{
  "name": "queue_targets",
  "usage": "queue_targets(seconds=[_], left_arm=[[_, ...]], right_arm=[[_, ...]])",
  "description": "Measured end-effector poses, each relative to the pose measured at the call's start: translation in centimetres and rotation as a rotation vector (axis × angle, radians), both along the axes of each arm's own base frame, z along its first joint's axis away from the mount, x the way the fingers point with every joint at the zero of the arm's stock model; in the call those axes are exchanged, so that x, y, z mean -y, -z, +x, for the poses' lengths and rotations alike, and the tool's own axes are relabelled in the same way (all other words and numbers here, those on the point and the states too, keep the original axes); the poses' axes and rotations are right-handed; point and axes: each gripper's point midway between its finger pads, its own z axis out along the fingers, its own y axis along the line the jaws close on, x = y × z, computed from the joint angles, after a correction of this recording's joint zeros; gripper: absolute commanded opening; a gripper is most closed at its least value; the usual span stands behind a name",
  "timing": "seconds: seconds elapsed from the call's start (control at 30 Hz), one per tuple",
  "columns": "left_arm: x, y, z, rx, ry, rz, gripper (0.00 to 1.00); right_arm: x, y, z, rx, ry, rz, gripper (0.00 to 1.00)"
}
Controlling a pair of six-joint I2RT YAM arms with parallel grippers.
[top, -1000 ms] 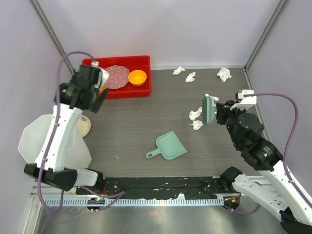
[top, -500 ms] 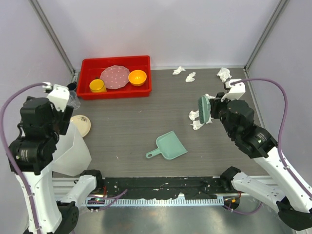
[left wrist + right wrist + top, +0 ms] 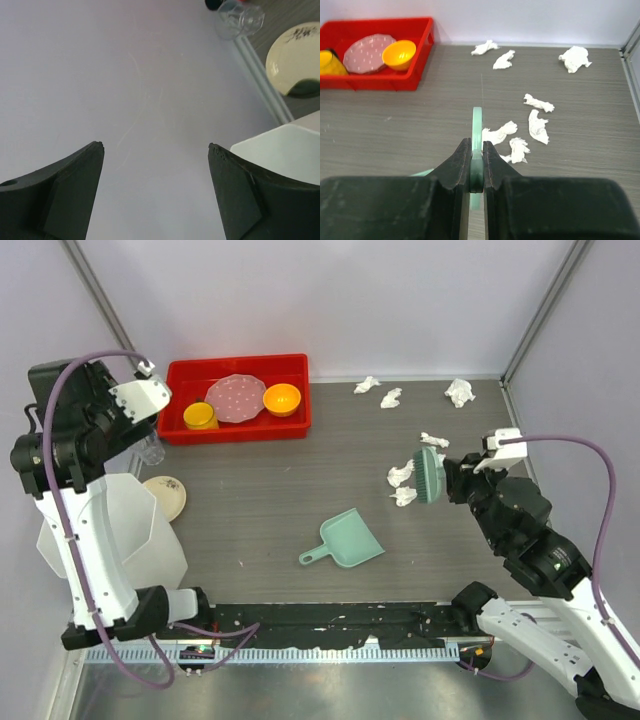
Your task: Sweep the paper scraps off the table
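— What's new?
— The left claw [image 3: 156,146], wide and empty, has swung up, far left of the dustpan [image 3: 345,540]. The right claw [image 3: 476,145], clamped on the brush [image 3: 430,472], has drawn back slightly.
— The paper scraps [image 3: 400,476]?
— Unswept on the tabletop [image 3: 260,490], beyond and right of the dustpan.

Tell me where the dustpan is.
Top view: the green dustpan lies on the table near its centre, near-left of the paper scraps by the brush.
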Motion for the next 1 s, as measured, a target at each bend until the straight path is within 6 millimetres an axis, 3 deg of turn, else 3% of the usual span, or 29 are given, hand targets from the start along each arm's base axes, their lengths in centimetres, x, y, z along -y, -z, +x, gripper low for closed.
queue_targets(seconds=[0.13, 0.23, 0.33, 0.5, 0.6, 0.77, 0.9, 1.0], left_arm=[[-3.1, 1.0, 0.3, -0.102, 0.024, 0.120, 0.91], [-3.1, 3.5, -0.3, -0.189, 0.074, 0.155, 0.94], [-2.5, 6.1, -2.5, -0.256, 0.111, 0.177, 0.94], [-2.0, 8.6, -6.7, -0.310, 0.110, 0.208, 0.91], [-2.1, 8.9, -6.0, -0.336, 0.131, 0.208, 0.93], [-2.1, 11.1, -2.5, -0.421, 0.252, 0.232, 0.96], [-1.7, 14.9, -3.8, -0.536, 0.342, 0.276, 0.95], [-1.7, 14.7, -4.1, -0.540, 0.362, 0.306, 0.94]], right_arm=[[-0.9, 2.2, 0.1, -0.034, -0.057, -0.058, 0.01], [-1.5, 3.2, 0.2, -0.051, -0.095, -0.094, 0.01], [-2.1, 3.5, 0.3, -0.045, -0.130, -0.111, 0.01], [-3.6, 3.4, 0.6, -0.036, -0.199, -0.125, 0.01], [-4.4, 4.0, 0.9, -0.053, -0.233, -0.141, 0.01], [-5.1, 4.8, 1.1, -0.080, -0.262, -0.161, 0.01], [-5.1, 4.5, 0.9, -0.087, -0.268, -0.159, 0.01], [-5.3, 3.0, 0.9, -0.073, -0.269, -0.128, 0.01]])
